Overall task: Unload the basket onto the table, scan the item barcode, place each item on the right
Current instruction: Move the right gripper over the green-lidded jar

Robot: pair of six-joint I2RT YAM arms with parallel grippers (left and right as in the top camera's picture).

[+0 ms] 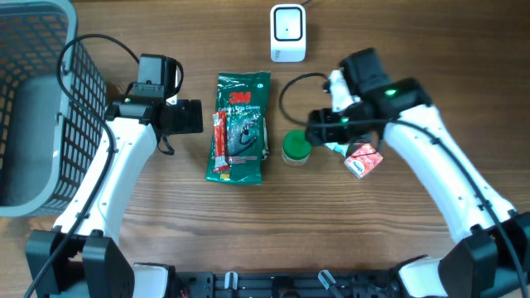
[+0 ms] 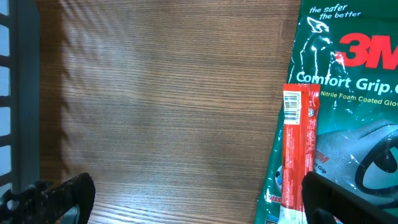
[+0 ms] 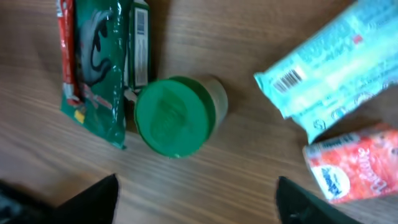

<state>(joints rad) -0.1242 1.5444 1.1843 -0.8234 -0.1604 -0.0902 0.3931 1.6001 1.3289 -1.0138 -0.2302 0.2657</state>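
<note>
Bench (image 1: 273, 232), wooden, seen from overhead. White scanner (image 1: 287, 33) stands at the far edge, well apart from both of my grippers.

Items lie in a loose row mid-bench:
- green glove packet (image 1: 240, 128), flat, printed side up
- red stick packet (image 1: 220, 136) lying along the glove packet's left edge, on top of it; its barcode faces up in the left wrist view
- green-lidded jar (image 1: 296, 147), upright, just beside the glove packet's right edge
- light-blue packet (image 3: 329, 68) to the right of the jar, apart from it, barcode face up
- red carton (image 1: 363, 159) just beside the light-blue packet, on its near side

Which of these is the one to scan, I cannot tell.

My left gripper (image 1: 186, 117) hangs just left of the glove packet, jaws spread wide and holding nothing — one fingertip (image 2: 348, 199) sits over the packet's edge, the other over bare wood. Grey basket (image 1: 33, 108) is at my far left.

My right gripper (image 3: 199, 205) hovers near the jar and the light-blue packet, jaws apart, nothing between them but bare bench. From the wrist view the jar sits ahead of the gap, the light-blue packet and the carton ahead and to the right.
</note>
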